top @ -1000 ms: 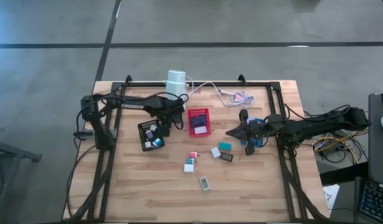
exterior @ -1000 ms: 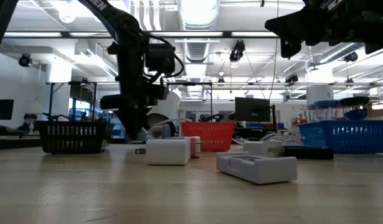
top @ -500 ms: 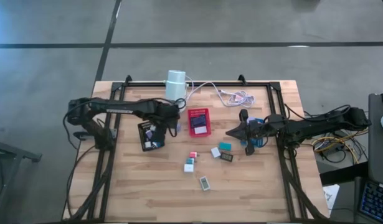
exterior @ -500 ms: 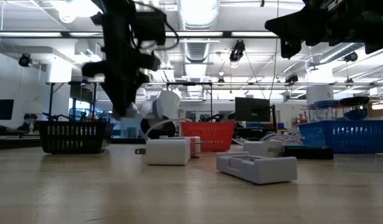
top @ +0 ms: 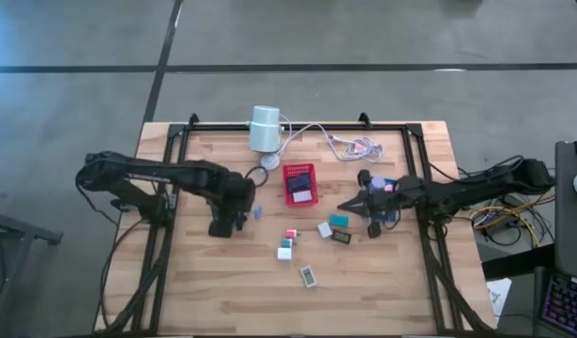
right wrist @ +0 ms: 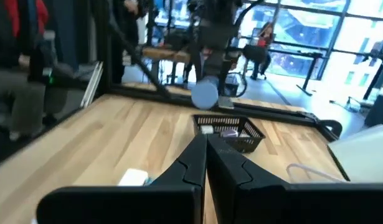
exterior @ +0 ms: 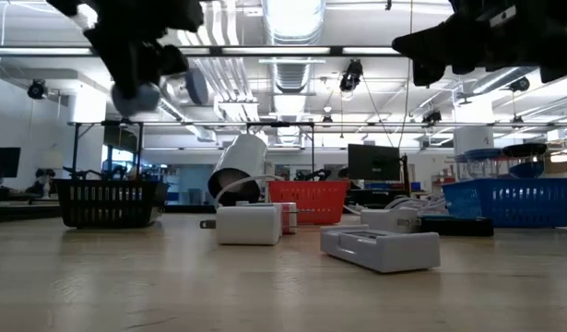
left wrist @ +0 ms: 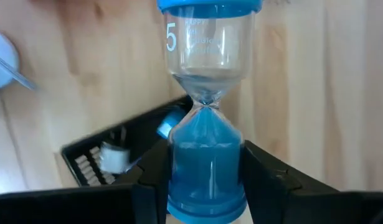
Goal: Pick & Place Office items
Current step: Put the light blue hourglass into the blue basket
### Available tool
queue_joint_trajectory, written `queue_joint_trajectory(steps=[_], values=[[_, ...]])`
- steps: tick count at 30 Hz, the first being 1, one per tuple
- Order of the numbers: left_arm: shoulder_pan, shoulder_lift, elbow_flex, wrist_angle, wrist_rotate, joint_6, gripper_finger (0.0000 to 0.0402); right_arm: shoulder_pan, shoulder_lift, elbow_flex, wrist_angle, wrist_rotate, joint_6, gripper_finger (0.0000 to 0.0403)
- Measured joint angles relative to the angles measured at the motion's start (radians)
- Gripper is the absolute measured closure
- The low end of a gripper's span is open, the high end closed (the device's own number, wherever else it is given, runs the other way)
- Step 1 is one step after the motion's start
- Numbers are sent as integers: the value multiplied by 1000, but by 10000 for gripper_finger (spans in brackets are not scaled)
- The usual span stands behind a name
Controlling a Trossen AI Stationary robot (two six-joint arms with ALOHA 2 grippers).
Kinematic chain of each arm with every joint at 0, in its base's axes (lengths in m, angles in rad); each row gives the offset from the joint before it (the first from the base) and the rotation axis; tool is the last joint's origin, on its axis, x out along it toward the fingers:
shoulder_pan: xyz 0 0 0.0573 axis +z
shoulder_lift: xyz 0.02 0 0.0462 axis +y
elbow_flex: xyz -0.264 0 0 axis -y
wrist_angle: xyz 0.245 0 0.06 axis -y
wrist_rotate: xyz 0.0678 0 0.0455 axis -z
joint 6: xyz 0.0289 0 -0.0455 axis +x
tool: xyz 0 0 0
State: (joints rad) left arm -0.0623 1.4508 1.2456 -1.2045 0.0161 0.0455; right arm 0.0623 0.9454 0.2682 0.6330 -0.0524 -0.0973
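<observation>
My left gripper (top: 241,208) is shut on a blue sand timer (left wrist: 207,93) marked "5", high above the black tray (left wrist: 110,155); the low view shows it near the top left (exterior: 140,65). My right gripper (top: 347,204) is shut and empty, raised beside the blue tray (top: 389,208), with its fingertips together in its wrist view (right wrist: 207,152). Small office items lie flat on the table's middle: a teal block (top: 340,220), a white block (top: 325,229), a black piece (top: 341,237), a pink piece (top: 290,234), a white piece (top: 284,251) and a white device with a grey display. My left gripper pinches the sand timer's sand-filled bulb (left wrist: 207,168), next to its near end cap (left wrist: 207,208), between its two fingers (left wrist: 155,180). The timer sticks out sideways from the fingers. It is lifted clear of the tray and the table.
A red tray (top: 300,183) stands at the table's middle far side. A white cylinder (top: 264,129) with a cable (top: 349,143) lies at the far edge. The black tray holds a few small pieces (left wrist: 113,155). Bare wood lies along the near edge.
My left gripper has risen from the black tray with the sand timer, which is now lifted clear, and has drawn back toward the table's left and near edges.
</observation>
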Motion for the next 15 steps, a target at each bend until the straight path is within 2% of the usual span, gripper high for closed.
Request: queue_joint_trajectory(steps=[4,11,15], values=[[-55,19,46,-39,32,-55,264,46,95,54,0,9,-90,394],[-105,65,146,-49,92,-87,264,130,337,236,-1,175,-246,394],[-118,105,208,-74,97,-75,264,157,434,345,-28,185,-345,370]])
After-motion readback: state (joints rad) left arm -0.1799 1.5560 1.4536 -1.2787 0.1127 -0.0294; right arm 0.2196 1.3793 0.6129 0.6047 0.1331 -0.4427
